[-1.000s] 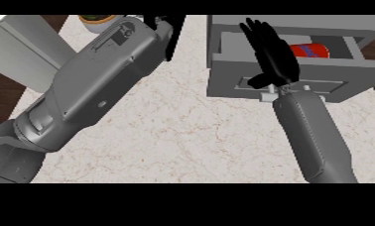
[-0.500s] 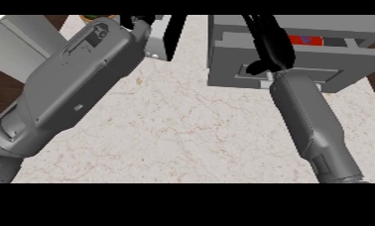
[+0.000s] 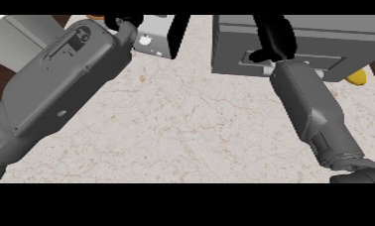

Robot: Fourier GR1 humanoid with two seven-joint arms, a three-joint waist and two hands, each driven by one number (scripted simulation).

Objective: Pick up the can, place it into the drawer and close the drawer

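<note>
The can was nowhere in view, presumably inside the drawer (image 3: 293, 46), which looked nearly or fully closed. The right hand (image 3: 275, 36) lay flat, fingers straight, against its front; the left hand's (image 3: 121, 22) fingers I cannot tell.

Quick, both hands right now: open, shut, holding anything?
Left hand: mostly cut off at the top edge, cannot be told.
Right hand: fingers straight against the drawer front, open, holding nothing.
</note>
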